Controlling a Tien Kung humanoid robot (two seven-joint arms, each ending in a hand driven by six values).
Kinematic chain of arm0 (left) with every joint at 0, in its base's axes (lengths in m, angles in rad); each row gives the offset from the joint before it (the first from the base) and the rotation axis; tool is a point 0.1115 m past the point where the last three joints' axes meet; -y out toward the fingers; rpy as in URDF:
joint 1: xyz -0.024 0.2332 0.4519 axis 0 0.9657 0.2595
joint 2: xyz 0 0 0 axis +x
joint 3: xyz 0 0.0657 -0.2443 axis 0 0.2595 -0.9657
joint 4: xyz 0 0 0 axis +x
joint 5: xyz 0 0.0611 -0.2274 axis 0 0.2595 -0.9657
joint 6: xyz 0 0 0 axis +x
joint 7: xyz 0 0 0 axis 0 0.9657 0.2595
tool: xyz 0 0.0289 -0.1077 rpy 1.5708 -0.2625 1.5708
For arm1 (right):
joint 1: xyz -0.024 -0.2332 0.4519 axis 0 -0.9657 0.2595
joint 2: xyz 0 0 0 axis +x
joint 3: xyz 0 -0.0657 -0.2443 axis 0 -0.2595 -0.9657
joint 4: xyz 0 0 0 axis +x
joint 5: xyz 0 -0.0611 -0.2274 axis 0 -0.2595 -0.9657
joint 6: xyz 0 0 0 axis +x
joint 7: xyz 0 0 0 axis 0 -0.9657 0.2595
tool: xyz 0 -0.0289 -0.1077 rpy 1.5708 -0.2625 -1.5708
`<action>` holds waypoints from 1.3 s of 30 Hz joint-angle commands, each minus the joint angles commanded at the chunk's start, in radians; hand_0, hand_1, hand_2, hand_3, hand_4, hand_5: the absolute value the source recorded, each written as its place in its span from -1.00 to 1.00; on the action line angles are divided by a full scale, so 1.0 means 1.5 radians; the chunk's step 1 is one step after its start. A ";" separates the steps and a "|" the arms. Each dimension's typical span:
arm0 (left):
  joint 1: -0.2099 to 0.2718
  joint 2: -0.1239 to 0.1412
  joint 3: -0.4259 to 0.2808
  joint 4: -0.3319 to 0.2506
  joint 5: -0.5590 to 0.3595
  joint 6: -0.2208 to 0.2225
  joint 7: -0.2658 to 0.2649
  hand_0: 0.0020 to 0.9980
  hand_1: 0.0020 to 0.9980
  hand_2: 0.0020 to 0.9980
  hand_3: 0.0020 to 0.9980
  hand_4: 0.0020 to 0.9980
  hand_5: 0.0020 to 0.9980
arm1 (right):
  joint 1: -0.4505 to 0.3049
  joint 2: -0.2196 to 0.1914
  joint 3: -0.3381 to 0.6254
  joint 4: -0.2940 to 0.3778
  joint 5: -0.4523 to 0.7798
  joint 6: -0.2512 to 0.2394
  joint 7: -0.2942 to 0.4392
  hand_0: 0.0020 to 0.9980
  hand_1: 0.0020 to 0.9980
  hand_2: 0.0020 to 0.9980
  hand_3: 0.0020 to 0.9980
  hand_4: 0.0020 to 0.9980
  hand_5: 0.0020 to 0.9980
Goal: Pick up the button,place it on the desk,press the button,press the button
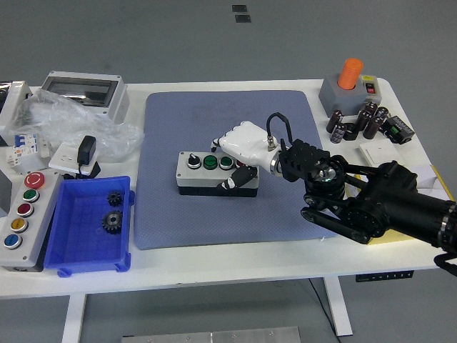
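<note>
light: bright, even, overhead | shadows: soft — faint under the table (285, 257) | focus: sharp — no blur

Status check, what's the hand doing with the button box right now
Right hand shut on button box, right end. Box flat on the blue mat. Left hand not in view. Nothing blocking.

- The mat (214, 214) is blue-grey.
- The button box (207, 171) is grey on top and black below, with green buttons.
- The right hand (243, 146) is white.
- The tray (89, 250) is bright blue.
- The tabletop (235, 261) is white.
- The cylinder (350, 73) is orange.
</note>
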 joint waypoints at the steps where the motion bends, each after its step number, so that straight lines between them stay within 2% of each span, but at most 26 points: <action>1: 0.000 0.000 0.000 0.000 0.000 0.000 0.000 0.18 0.31 0.21 0.25 0.51 -0.31 | 0.000 -0.001 -0.001 0.001 0.001 -0.001 0.000 -0.25 0.23 0.40 0.41 0.07 -0.98; 2: 0.000 0.000 0.000 0.000 0.000 0.000 0.000 0.18 0.31 0.21 0.25 0.51 -0.31 | 0.001 -0.001 -0.002 0.001 0.001 -0.002 -0.001 -0.25 0.23 0.40 0.41 0.07 -0.98; 3: 0.000 0.000 0.000 0.000 0.000 0.000 0.000 0.18 0.31 0.21 0.25 0.51 -0.31 | 0.001 -0.001 -0.002 0.002 0.001 -0.003 -0.001 -0.29 0.24 0.54 0.68 0.24 -1.00; 7: 0.001 0.000 0.000 0.000 0.000 -0.001 0.000 0.18 0.31 0.21 0.25 0.51 -0.31 | 0.003 -0.003 -0.005 0.005 0.003 -0.004 -0.002 -0.29 0.24 0.54 0.68 0.24 -1.00; 8: 0.001 0.000 0.000 0.000 -0.001 -0.001 0.000 0.18 0.31 0.21 0.25 0.51 -0.31 | 0.003 -0.003 -0.005 0.006 0.002 -0.003 -0.003 -0.33 0.25 0.60 0.74 0.36 -0.96; 19: 0.002 -0.002 0.000 0.000 -0.001 -0.004 -0.001 0.18 0.31 0.21 0.25 0.50 -0.30 | 0.005 -0.007 -0.009 0.012 -0.004 0.018 -0.027 -0.33 0.25 0.61 0.77 0.43 -0.91; 26: 0.004 -0.003 0.001 0.000 -0.004 -0.006 -0.003 0.18 0.31 0.21 0.25 0.49 -0.30 | 0.006 -0.024 -0.022 0.037 0.011 0.022 -0.046 -0.36 0.25 0.64 0.81 0.48 -0.90; 27: 0.005 -0.003 0.001 0.000 -0.004 -0.007 -0.003 0.18 0.31 0.21 0.25 0.48 -0.29 | 0.007 -0.027 -0.023 0.042 0.013 0.023 -0.048 -0.41 0.20 0.74 0.94 0.57 -0.84; 32: 0.005 -0.003 0.001 0.000 -0.004 -0.008 -0.004 0.18 0.31 0.21 0.25 0.48 -0.29 | 0.008 -0.037 -0.031 0.067 0.026 0.028 -0.060 -0.41 0.20 0.74 0.94 0.57 -0.84; 33: 0.005 -0.003 0.001 0.000 -0.004 -0.009 -0.005 0.19 0.31 0.20 0.24 0.48 -0.29 | 0.008 -0.039 -0.033 0.072 0.028 0.026 -0.063 -0.45 0.13 0.80 1.00 0.71 -0.72; 38: 0.005 -0.003 0.004 0.000 -0.007 -0.011 -0.006 0.19 0.31 0.20 0.24 0.48 -0.29 | 0.010 -0.044 -0.048 0.090 0.042 0.011 -0.076 -0.45 0.13 0.80 1.00 0.71 -0.72; 39: 0.005 -0.003 0.005 0.000 -0.007 -0.011 -0.006 0.19 0.31 0.20 0.24 0.48 -0.29 | 0.010 -0.043 -0.051 0.092 0.042 0.008 -0.079 -0.46 0.10 0.83 1.00 0.80 -0.61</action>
